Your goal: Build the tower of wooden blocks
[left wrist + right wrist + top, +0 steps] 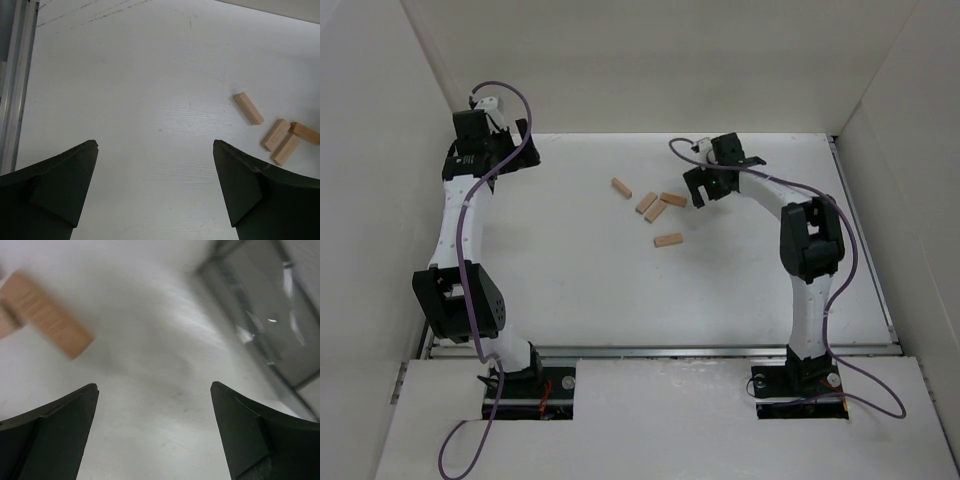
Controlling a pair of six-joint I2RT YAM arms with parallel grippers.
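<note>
Five wood blocks lie flat on the white table in a single layer, none resting on another. No tower is begun. The group sits in the far middle of the table.

- Leftmost block: alone, slanted.
- Pair: just to its right, side by side, long faces touching or nearly so.
- Fourth block: at the far right end of the pair. From the left wrist it looks to be touching one of them.
- Fifth block: apart from the rest, nearer the arm bases.

Right gripper: jaws spread wide, only bare table between them, nothing held. It hangs just to the right of the fourth block. In its wrist view two blocks show at upper left, blurred.

Left gripper: jaws also wide apart and empty, over bare table near the far left corner, well apart from the blocks. Four of them show toward the right edge of its view. A metal rail runs down the left edge of that view.

A purple cable trails along each arm.
</note>
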